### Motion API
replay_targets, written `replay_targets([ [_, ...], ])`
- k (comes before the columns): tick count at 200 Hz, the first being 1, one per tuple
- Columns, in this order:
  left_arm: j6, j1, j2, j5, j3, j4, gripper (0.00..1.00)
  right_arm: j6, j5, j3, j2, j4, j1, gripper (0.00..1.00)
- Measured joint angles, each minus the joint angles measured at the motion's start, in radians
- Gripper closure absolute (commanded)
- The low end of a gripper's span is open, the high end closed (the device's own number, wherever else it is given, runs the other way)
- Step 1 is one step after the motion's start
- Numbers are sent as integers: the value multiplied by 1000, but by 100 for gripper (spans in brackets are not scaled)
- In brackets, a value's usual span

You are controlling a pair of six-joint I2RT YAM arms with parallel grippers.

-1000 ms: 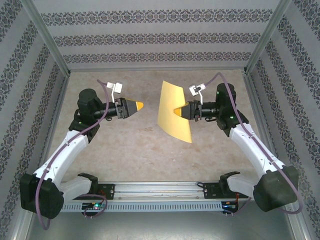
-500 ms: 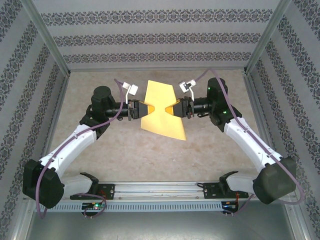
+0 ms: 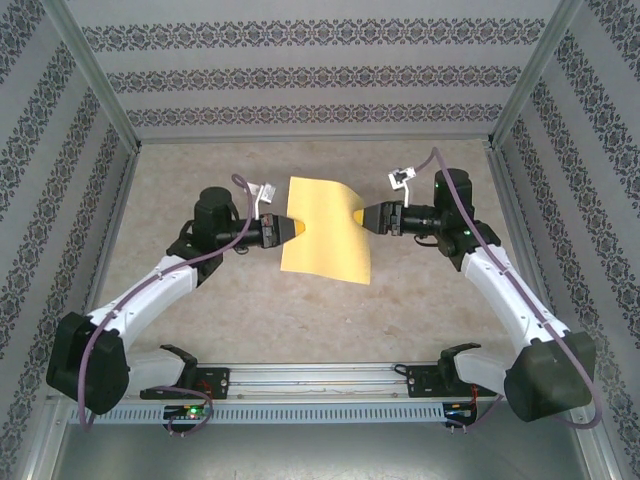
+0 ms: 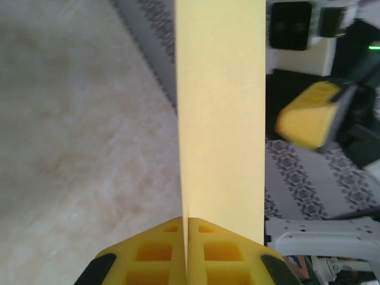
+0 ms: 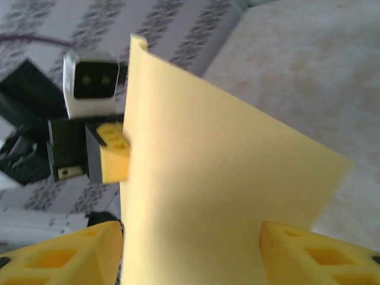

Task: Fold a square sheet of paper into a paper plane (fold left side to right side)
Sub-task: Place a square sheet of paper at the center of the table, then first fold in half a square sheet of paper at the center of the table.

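Change since a second back: the left gripper (image 3: 292, 229) has come in from well apart and taken the left edge of the square sheet of paper (image 3: 325, 232). The right gripper (image 3: 358, 216), which was carrying it, has let go. The sheet now shows more of its face to the overhead camera.

Left: fingers (image 4: 154, 252) pressed together on the sheet's edge, paper running straight out from between them.

Right: fingers (image 5: 77, 252) spread wide. The sheet's right edge stands in the gap, with no contact visible on either side.

Position: sheet appears held clear of the table (image 3: 200, 330), over its middle and a little toward the far edge, between the two grippers.

Handling (judgement): very light, thin, limp over any long span, so a one-edge grip will let it sag and flutter. It creases readily, and a stray pinch will mark it. The surface is smooth and may slip from a shallow bite. Best hold is mid-edge with a deep pinch, on opposite edges for control.

Look: pale yellow, plain, roughly square, no crease seen. Slight curl at the upper right corner, and a small notch at one corner in the right wrist view.
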Motion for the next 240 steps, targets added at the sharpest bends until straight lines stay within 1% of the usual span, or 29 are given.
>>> replay_targets([
  [16,-15,-1,47,-30,-58,-1,100,-1,68,-26,-8,-31,-3,36],
  [35,-26,-2,121,-71,-114,-10,100,6,137,-74,-8,-55,-3,45],
  [67,-33,-16,249,-140,-158,-26,100,61,233,-174,21,-53,5,68],
  [75,-33,-20,274,-156,-161,-35,100,78,251,-191,41,-50,11,71],
  [81,-33,-23,292,-171,-161,-40,100,91,263,-204,59,-44,21,78],
  [109,-30,-30,323,-219,-159,-64,100,163,301,-250,159,15,87,100],
  [152,-28,-35,326,-263,-158,-90,100,267,324,-268,334,112,166,100],
  [204,-28,-35,323,-278,-158,-105,100,293,357,-267,445,137,197,100],
  [222,-29,-36,319,-278,-157,-106,95,293,360,-261,464,137,200,100],
  [240,-30,-41,314,-277,-152,-106,88,291,365,-248,474,135,203,100],
])
